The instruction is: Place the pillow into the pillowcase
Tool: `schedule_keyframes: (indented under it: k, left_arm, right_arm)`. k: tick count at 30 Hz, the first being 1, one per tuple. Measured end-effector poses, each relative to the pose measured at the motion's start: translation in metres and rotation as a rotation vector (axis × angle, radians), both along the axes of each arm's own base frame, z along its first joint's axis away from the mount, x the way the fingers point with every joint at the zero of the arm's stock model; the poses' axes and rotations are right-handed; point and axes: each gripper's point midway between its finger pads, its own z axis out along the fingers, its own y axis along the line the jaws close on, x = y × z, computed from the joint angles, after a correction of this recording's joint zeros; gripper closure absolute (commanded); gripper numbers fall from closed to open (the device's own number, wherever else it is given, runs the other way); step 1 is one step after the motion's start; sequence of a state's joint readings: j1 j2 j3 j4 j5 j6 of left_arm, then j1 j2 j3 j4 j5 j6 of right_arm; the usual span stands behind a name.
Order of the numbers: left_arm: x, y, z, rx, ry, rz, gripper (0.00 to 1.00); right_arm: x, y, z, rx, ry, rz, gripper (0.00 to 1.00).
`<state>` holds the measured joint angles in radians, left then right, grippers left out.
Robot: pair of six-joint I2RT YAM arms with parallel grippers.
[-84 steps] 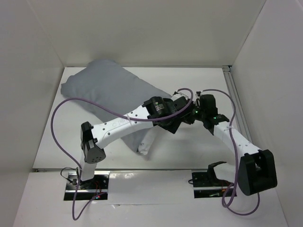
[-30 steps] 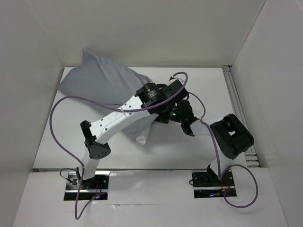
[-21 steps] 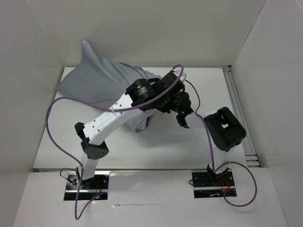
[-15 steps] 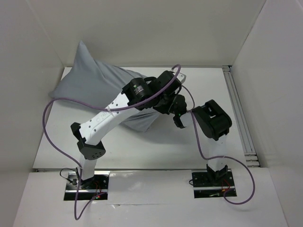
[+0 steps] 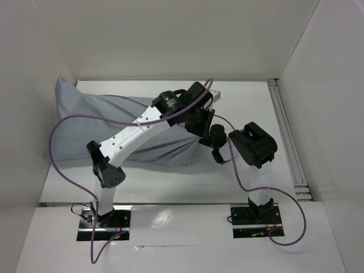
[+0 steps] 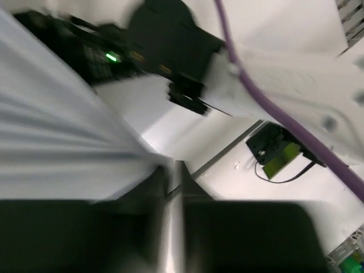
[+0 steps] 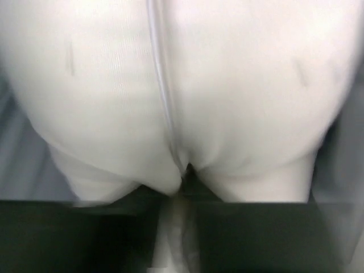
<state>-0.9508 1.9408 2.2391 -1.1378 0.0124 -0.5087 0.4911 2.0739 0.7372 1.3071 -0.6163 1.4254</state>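
Note:
The blue-grey pillowcase (image 5: 114, 131) lies along the left and middle of the table, its right end under both grippers. The white pillow is hidden inside it in the top view. In the right wrist view the pillow (image 7: 227, 85) fills the frame, with pillowcase cloth (image 7: 23, 153) at the sides. My right gripper (image 7: 185, 173) is shut on a pinch of the pillow; it sits at the case's right end (image 5: 211, 139). My left gripper (image 6: 175, 170) is shut on the pillowcase edge (image 6: 57, 153), just above that end (image 5: 200, 122).
White walls close the table at the back and the left. An aluminium rail (image 5: 284, 131) runs along the right side. A purple cable (image 5: 74, 122) loops over the pillowcase. The right arm's base board (image 6: 278, 156) shows at the near edge.
The pillowcase, raised against the back wall, has dropped and spread flat to the left. The white pillow end no longer shows in the top view. The right arm has folded in toward the centre.

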Motion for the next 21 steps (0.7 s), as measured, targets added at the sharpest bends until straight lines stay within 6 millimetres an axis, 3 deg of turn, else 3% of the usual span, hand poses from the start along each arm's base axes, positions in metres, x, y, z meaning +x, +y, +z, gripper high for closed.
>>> schedule_keyframes:
  k: [2,4,8,10,13,15,18,19,21]
  left_arm:
    - [0.014,0.004,0.001,-0.034,0.022,0.028,0.32]
    - [0.029,0.008,0.007,-0.067,0.012,0.057,0.18]
    - [0.047,0.031,0.027,-0.097,-0.034,0.121,0.14]
    - [0.057,0.056,0.042,-0.103,-0.072,0.18,0.14]
    - [0.077,0.123,0.062,-0.087,-0.144,0.35,0.14]
    - [0.088,0.191,0.062,-0.038,-0.18,0.535,0.11]
    - [0.083,0.283,0.042,0.032,-0.167,0.792,0.06]
    - [0.076,0.317,0.029,0.064,-0.146,0.888,0.05]
    - [0.059,0.363,0.001,0.116,-0.102,1.035,0.01]
  right_arm:
    - [-0.01,-0.013,0.0,-0.012,0.022,-0.026,0.44]
    - [-0.019,-0.031,0.004,-0.033,0.028,-0.057,0.38]
    - [-0.021,-0.077,0.022,-0.165,0.027,-0.161,0.28]
    - [-0.013,-0.097,0.03,-0.298,0.001,-0.236,0.24]
    - [-0.014,-0.118,0.053,-0.455,-0.088,-0.283,0.18]
    - [-0.022,-0.132,0.06,-0.55,-0.124,-0.295,0.13]
    - [-0.042,-0.145,0.053,-0.656,-0.129,-0.274,0.07]
    - [-0.05,-0.144,0.052,-0.679,-0.135,-0.254,0.05]
    - [-0.071,-0.13,0.052,-0.701,-0.177,-0.179,0.02]
